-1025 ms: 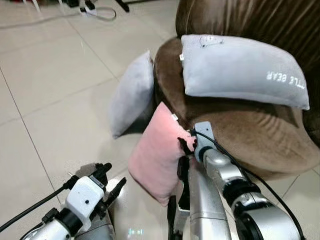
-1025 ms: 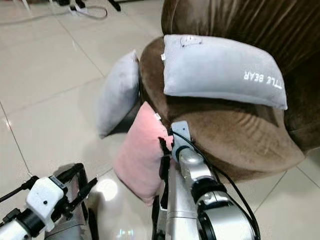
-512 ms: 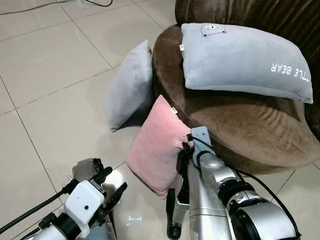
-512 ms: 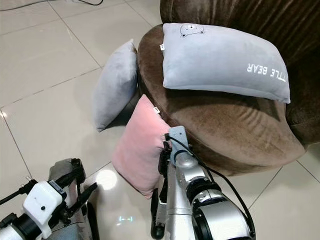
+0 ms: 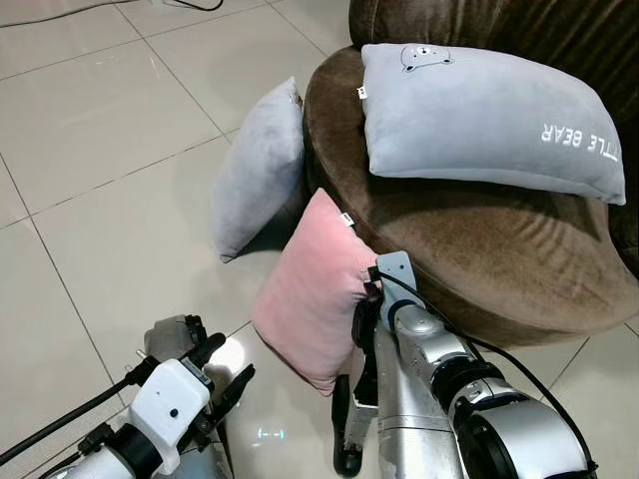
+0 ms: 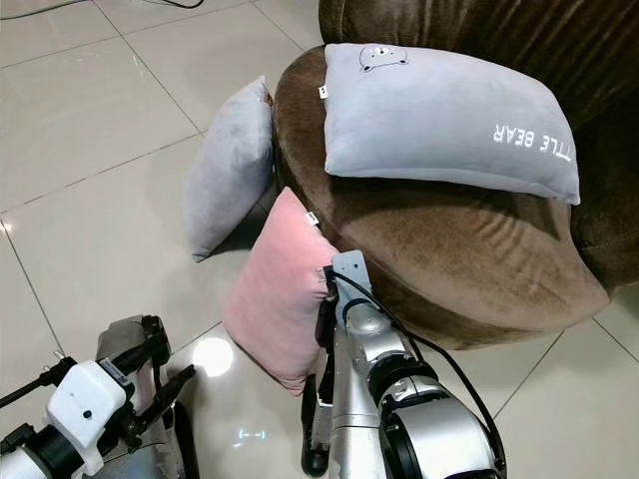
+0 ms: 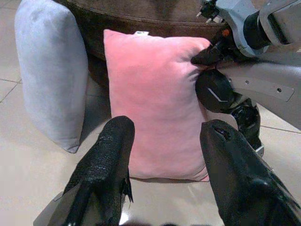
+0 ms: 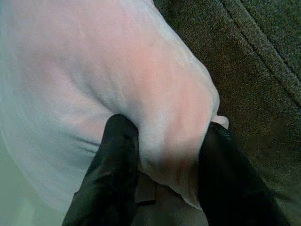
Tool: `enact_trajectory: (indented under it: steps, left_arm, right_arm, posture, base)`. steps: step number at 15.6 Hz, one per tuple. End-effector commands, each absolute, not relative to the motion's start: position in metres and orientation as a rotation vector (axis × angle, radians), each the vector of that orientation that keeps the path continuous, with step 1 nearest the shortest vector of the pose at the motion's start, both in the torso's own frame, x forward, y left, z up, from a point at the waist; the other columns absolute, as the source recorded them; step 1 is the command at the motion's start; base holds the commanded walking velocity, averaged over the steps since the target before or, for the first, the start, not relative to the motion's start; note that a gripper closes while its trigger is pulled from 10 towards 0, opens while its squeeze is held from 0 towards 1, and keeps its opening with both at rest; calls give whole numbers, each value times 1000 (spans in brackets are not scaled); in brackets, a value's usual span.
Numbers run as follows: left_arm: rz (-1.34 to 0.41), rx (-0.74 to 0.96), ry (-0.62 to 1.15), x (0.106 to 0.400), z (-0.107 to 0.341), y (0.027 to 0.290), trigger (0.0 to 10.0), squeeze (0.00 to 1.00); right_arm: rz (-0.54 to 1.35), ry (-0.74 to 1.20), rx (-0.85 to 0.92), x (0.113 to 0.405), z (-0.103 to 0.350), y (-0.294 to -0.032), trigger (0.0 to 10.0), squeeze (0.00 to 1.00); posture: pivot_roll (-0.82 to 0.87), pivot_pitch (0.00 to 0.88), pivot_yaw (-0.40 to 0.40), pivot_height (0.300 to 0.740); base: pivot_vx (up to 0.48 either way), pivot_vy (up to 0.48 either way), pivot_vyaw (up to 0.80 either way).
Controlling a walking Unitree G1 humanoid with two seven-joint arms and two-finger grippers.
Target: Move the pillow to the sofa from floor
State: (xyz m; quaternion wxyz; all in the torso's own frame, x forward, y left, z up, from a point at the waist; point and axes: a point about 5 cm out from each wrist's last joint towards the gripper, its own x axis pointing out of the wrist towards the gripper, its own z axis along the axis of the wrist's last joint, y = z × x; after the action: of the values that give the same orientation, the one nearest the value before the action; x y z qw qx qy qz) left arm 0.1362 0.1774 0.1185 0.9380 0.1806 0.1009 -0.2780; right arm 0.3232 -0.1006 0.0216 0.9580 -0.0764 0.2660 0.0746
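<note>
Black fingers of your left gripper (image 7: pixel 164 179) hang spread wide above the tile floor (image 5: pixel 110 170); your right gripper (image 8: pixel 162 174) pinches the pink velvet pillow (image 5: pixel 315 304), propped upright on the floor against the brown sofa (image 5: pixel 499 269)

Black fingers (image 8: pixel 115 160) of right gripper (image 8: pixel 164 162) pinching bunched pink pillow (image 8: pixel 94 70) edge, brown sofa (image 8: pixel 244 61) fabric just beside
</note>
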Motion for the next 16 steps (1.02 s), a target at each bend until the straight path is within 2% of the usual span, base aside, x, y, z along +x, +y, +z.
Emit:
enact_trajectory:
  steps: [1, 9, 12, 14, 16]
  left_arm:
    - [-597, 350, 220, 132, 118, 173, 10000, 0]
    - [-612, 352, 217, 136, 115, 171, 10000, 0]
    - [-598, 352, 214, 136, 115, 172, 10000, 0]
    - [-561, 350, 227, 131, 111, 176, 10000, 0]
    - [-527, 356, 229, 129, 109, 180, 10000, 0]
  right_arm:
    - [157, 575, -151, 317, 14, -101, 0, 0]
    - [177, 574, -134, 316, 13, -97, 0, 0]
    - [275, 570, -82, 312, 12, -81, 0, 0]
    - [483, 537, -35, 303, 12, -61, 0, 0]
    - [599, 466, 34, 299, 16, -60, 0, 0]
  posture:
    - [64, 273, -143, 465]
    - [67, 248, -135, 465]
    - [73, 216, -133, 465]
    - [76, 165, -137, 465]
    - [79, 112, -147, 465]
  base:
    - [0, 0, 0]
    - [0, 0, 0]
    - [0, 0, 0]
    - [0, 0, 0]
    - [0, 0, 0]
